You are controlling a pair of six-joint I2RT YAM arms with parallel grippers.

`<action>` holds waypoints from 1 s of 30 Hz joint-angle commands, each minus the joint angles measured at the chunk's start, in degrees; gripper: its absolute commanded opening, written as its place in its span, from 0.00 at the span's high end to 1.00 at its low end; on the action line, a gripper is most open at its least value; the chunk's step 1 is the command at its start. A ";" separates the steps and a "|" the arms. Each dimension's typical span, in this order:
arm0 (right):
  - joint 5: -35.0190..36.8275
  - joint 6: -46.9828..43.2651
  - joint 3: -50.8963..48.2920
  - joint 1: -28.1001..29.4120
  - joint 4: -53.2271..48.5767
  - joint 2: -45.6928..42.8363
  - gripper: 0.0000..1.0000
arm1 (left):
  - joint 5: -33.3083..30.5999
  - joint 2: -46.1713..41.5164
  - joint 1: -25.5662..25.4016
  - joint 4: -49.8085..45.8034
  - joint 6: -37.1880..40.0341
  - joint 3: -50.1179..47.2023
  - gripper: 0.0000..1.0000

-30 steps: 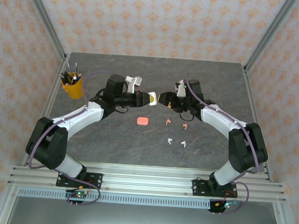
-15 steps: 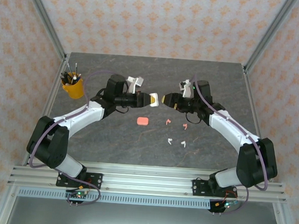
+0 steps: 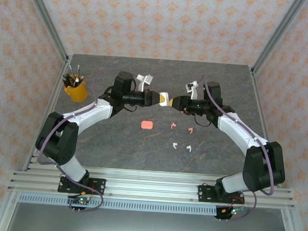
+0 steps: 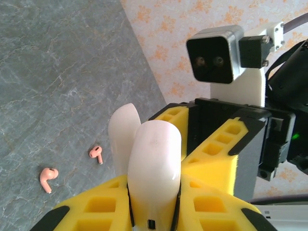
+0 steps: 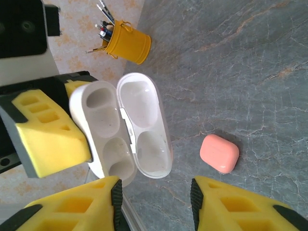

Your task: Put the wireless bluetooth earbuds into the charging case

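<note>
Now: white case gripped open, earbuds loose on the worktop

Nearest you in the overhead view, the two white earbuds (image 3: 175,145) lie side by side on the worktop (image 3: 115,144), right of centre. Just beyond them lie the two coral-pink earbuds (image 3: 173,126), apart from each other, with the shut pink case (image 3: 147,125) to their left. Above the centre of the frame, your left gripper (image 3: 158,98) is clamped on the white charging case (image 5: 144,120), held off the worktop with its lid swung open and both wells empty. Your right gripper (image 3: 175,102) faces it, jaws partly apart, its tips just beside the case's end; whether they touch it, you cannot tell. Farthest, at upper left, stands the yellow cup (image 3: 75,91) of brushes.
</note>
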 commanded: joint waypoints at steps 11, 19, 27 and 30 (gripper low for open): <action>-1.90 -1.97 3.80 -1.88 0.26 1.52 0.60 | 1.59 0.30 -2.24 -0.06 0.75 3.83 1.00; -2.13 -2.00 4.08 -2.24 0.18 2.19 0.64 | 0.89 0.11 -2.95 -0.09 0.76 3.88 1.00; -1.99 -2.19 4.26 -2.29 0.23 3.34 0.72 | 0.98 -0.08 -3.49 -0.26 0.76 4.30 1.00; -2.12 -2.22 4.39 -2.26 0.36 3.81 0.72 | 0.85 -0.21 -3.58 -0.17 0.80 4.19 1.00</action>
